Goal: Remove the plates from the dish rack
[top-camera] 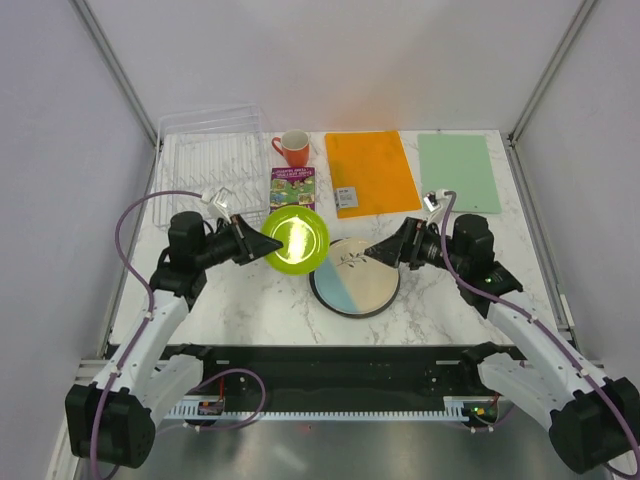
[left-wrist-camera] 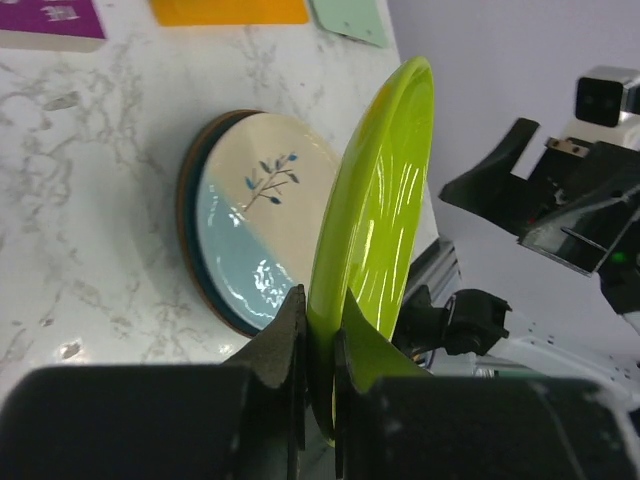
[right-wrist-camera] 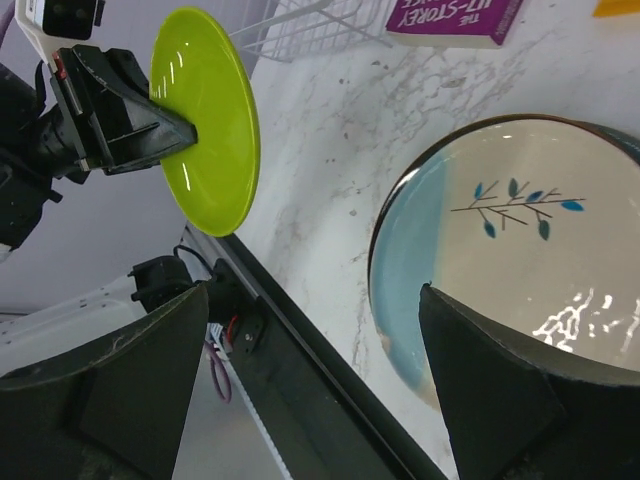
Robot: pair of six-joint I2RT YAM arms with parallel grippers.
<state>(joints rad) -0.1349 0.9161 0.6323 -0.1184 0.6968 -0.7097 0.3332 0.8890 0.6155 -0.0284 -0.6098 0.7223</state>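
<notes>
My left gripper (top-camera: 268, 243) is shut on the rim of the lime-green plate (top-camera: 296, 240) and holds it tilted above the table, just left of the stack; its clamped rim shows in the left wrist view (left-wrist-camera: 370, 230). The cream-and-light-blue leaf-sprig plate (top-camera: 355, 275) lies on top of a stack with a dark teal rim under it; it also shows in the left wrist view (left-wrist-camera: 260, 225) and the right wrist view (right-wrist-camera: 520, 250). My right gripper (top-camera: 378, 252) is open and empty at the stack's right edge. The wire dish rack (top-camera: 212, 165) at the back left holds no plates.
An orange mug (top-camera: 293, 148) stands right of the rack. A purple booklet (top-camera: 293, 187) lies in front of it. An orange mat (top-camera: 370, 172) and a green mat (top-camera: 458, 172) lie at the back right, with a small card (top-camera: 346, 198) on the orange mat's edge.
</notes>
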